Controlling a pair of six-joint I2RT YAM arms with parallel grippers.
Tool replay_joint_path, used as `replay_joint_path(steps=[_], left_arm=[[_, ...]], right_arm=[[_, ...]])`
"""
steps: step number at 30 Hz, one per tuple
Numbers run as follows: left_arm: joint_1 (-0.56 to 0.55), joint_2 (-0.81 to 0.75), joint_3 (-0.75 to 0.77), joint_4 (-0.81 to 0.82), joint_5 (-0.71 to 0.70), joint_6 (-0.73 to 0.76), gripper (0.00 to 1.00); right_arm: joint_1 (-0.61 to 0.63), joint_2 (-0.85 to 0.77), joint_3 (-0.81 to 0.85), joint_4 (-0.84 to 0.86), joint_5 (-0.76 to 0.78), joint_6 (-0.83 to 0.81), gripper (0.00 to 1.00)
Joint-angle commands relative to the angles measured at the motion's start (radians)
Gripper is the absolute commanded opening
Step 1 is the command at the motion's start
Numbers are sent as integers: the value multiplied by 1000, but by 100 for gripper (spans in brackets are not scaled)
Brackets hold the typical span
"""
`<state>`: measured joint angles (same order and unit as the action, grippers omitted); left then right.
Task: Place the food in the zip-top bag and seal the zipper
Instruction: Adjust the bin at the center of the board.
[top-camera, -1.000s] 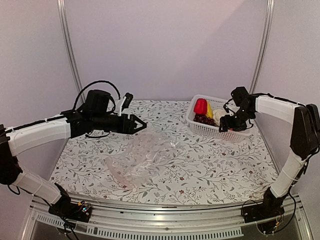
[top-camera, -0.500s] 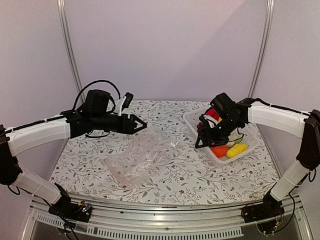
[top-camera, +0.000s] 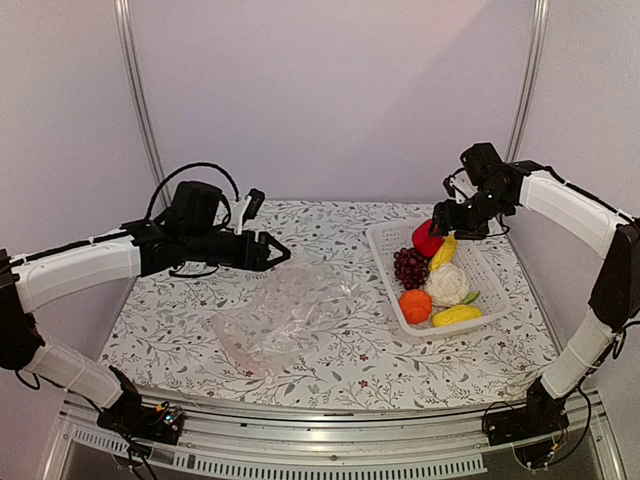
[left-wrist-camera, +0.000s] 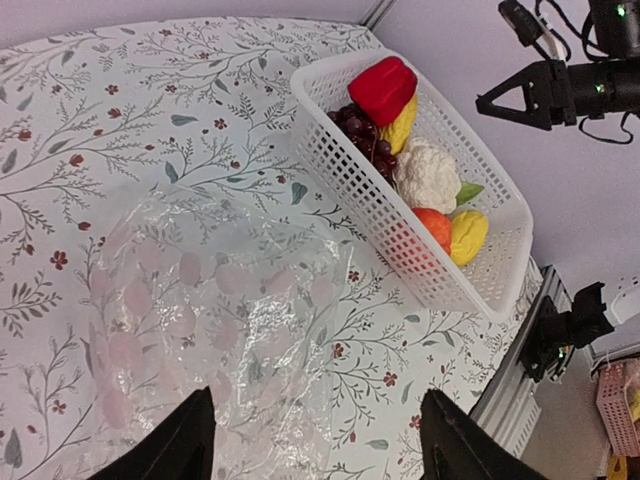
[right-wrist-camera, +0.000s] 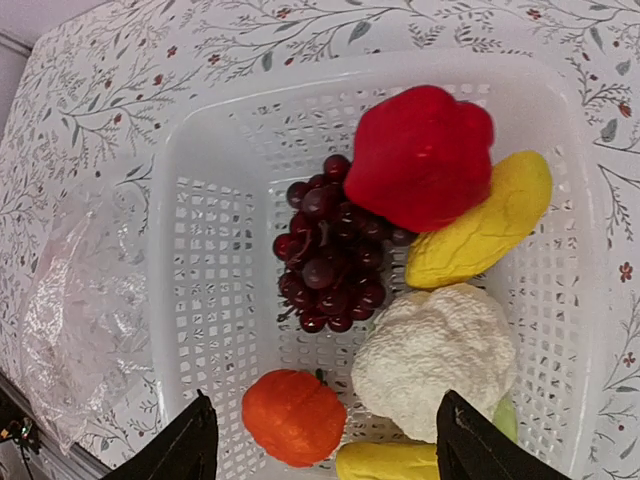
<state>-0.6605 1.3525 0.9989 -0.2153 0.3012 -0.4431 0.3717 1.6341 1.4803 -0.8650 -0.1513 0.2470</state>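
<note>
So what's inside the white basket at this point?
The basket holds a red pepper, grape bunch, cauliflower, orange fruit and two yellow pieces. Whether anything smaller lies beneath them cannot be seen; the pile covers the floor there.

My right hand (top-camera: 441, 213) has dragged the basket (top-camera: 392, 283) nearer across the desk (top-camera: 400, 372) and swung it lengthwise, then let go and lifted above its far end. The food (top-camera: 447, 283) shifted with it.
</note>
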Motion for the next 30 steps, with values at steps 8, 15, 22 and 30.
replay_joint_path(steps=[8,15,22,30], left_arm=[[-11,-55,11,-118,-81,-3,69],[-8,-118,-57,-192,-159,-36,69],[-3,-170,-131,-283,-180,-104,72],[-26,-267,-195,-400,-156,-17,71]], right_arm=[[-123,102,-3,-6,336,-17,78],[-234,55,-151,61,354,3,76],[-334,10,-300,131,308,76,66],[-333,-130,-355,170,195,122,60]])
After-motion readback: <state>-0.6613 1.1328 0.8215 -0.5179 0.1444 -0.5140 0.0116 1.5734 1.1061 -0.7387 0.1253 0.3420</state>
